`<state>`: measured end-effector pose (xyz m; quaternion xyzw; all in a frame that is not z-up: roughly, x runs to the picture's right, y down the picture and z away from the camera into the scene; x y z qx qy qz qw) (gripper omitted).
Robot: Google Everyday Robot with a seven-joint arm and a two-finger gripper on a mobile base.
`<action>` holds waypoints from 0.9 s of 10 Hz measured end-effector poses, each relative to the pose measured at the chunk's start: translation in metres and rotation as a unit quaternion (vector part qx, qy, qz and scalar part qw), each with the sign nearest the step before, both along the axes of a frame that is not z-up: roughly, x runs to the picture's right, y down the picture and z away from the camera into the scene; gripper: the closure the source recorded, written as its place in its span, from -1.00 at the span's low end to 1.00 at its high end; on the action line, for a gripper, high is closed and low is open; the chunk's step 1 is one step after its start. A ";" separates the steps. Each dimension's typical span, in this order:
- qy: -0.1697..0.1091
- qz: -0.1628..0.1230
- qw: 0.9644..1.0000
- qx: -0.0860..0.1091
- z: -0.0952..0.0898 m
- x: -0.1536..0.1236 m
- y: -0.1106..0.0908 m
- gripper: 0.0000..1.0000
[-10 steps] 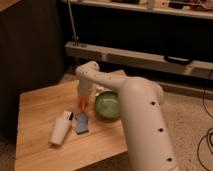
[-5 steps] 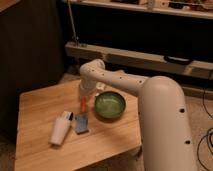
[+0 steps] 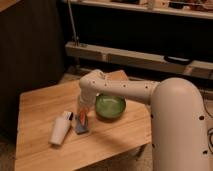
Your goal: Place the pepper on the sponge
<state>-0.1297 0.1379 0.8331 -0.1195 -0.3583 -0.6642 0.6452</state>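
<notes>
Cup (image 3: 60,131) is seen nearest, lying on its side on the bench (image 3: 40,102). Just beside it the sponge (image 3: 83,127) lies flat, and that is where the change is to be noted. The pepper (image 3: 82,118) was held behind the pad half a second ago. It has since been brought forward and is now seen right over the sponge, its lower end at or just above the blue-grey surface. Whether contact has been made cannot be told, though no gap can be made out.

For the task, the placing is judged to be in its closing stretch. The pepper is lined up on the pad, and only the setting-down and letting-go would be left, if they are not already done.

Directly above, the claw (image 3: 84,109) is hung over the pepper, pointed straight down, touching or all but touching the pepper's upper end. How wide it stands cannot be told: it may be clenched on the pepper, or the pepper may have been released. One slip is to be watched for: a slim pepper may roll off so small a pad.

Behind and to the right, the bowl (image 3: 110,106) is left fully in view, the arm (image 3: 125,90) having been swung off it over the last second. Farther back, the dark shelf (image 3: 125,55) is unchanged.
</notes>
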 end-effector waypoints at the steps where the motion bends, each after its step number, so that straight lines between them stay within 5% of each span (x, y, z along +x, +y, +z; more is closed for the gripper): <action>1: 0.002 0.004 1.000 -0.002 -0.002 0.006 0.003 0.54; 3: -0.004 0.002 1.000 -0.007 -0.007 0.006 0.007 0.79; 9: -0.041 -0.023 0.999 -0.025 -0.020 -0.015 0.029 0.79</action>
